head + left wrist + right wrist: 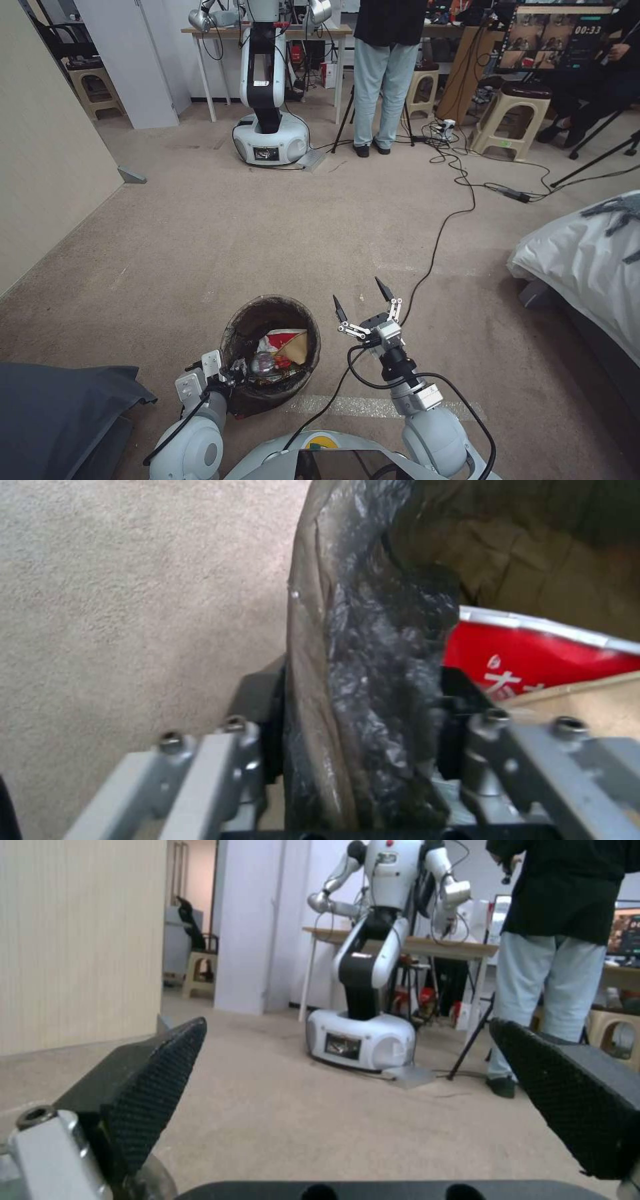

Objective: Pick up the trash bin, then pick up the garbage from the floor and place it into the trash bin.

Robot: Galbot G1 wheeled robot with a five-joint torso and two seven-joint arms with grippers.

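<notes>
Trash bin (248,331): round, lined with a dark bag folded over the rim. Sits low in front of the robot, on the left side, above the beige carpet (267,227). The left wrist view shows the lined rim between two fingers.

Left gripper (230,378): at the near rim of the bin, jaws opening around the bagged edge, one finger inside and one outside.

Right gripper (363,301): just right of the bin, pointing forward over the carpet. Jaws spread wide, nothing between them.

Garbage (283,350): inside the bin. A red wrapper (533,655), a tan paper piece (299,347) and a small clear bottle (262,365) lie together at the bottom.

Carpet: no loose litter visible near the robot.

Progress, as judged: bin pickup looks done, and several pieces are already collected. Collection appears close to finished. Whether more litter lies outside these views cannot be told.
</notes>
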